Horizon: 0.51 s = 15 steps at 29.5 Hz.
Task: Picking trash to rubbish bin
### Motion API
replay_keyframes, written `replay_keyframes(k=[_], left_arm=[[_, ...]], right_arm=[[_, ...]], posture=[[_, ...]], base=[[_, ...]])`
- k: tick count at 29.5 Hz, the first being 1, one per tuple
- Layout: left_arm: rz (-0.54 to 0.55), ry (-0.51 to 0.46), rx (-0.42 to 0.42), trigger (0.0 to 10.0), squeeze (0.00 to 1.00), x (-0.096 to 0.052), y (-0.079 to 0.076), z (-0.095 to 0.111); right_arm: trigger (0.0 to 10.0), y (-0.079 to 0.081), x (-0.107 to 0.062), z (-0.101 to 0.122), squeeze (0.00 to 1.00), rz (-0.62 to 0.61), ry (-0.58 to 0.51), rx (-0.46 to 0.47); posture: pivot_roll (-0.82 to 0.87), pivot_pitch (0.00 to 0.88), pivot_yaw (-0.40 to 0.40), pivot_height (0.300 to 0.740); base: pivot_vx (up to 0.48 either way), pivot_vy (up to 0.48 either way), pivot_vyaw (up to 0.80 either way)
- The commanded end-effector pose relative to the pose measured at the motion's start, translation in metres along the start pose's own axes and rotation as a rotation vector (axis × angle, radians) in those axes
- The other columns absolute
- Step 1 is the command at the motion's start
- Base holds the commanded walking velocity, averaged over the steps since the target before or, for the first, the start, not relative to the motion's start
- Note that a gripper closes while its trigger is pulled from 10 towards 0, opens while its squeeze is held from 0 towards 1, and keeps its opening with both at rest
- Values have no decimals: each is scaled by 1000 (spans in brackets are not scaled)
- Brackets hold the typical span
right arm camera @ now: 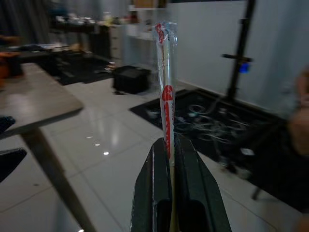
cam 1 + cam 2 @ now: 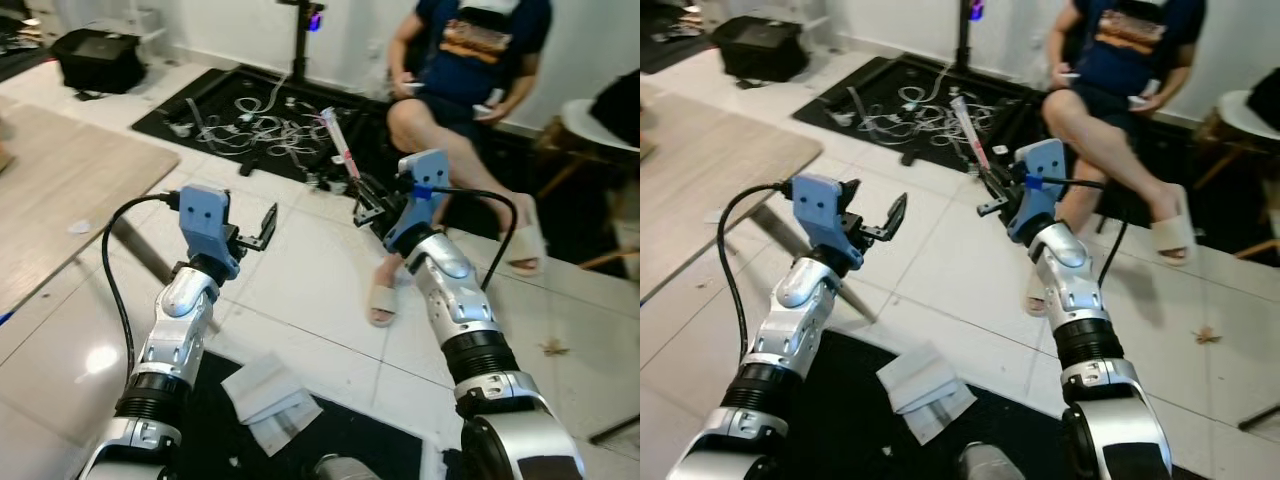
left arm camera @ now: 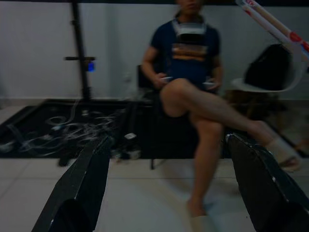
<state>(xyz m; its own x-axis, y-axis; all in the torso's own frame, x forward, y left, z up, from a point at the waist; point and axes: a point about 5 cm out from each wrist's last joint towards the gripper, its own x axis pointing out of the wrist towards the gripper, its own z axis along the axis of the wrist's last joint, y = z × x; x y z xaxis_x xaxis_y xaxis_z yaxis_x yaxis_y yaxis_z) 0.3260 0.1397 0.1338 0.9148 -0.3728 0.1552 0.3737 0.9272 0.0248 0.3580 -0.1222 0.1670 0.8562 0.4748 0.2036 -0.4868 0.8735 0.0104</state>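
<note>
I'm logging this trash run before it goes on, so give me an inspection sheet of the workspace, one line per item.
Surface: glossy white floor tiles, with a black mat at the robot's feet.
Job's things: long clear wrapper with red print, pinched upright in the right claw. No rubbish bin seen.
Clutter: crumpled white paper on the black mat; brown scrap on the tiles to the right.
Grippers: left claw open and empty, held out over the floor; right claw shut on the wrapper.
Cables: tangle of white cables on a dark mat ahead; black cable looped at each wrist.
Surroundings: seated person close ahead; wooden table on the left; black tripod stand.
</note>
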Motion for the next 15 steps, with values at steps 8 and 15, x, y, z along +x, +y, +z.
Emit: replay_keyframes(k=[8, 15], left_arm=[[-33, 1, -65, 10000, 0, -2, -2, -4], [-291, -111, -511, 10000, 0, -14, -16, 3]], right_arm=[[10000, 1, -1, -3, 0, 0, 8, 19], [10000, 1, -1, -3, 0, 2, 8, 19]], posture=[[30, 0, -30, 740], [30, 0, -30, 740]], base=[[0, 0, -800], [0, 0, -800]])
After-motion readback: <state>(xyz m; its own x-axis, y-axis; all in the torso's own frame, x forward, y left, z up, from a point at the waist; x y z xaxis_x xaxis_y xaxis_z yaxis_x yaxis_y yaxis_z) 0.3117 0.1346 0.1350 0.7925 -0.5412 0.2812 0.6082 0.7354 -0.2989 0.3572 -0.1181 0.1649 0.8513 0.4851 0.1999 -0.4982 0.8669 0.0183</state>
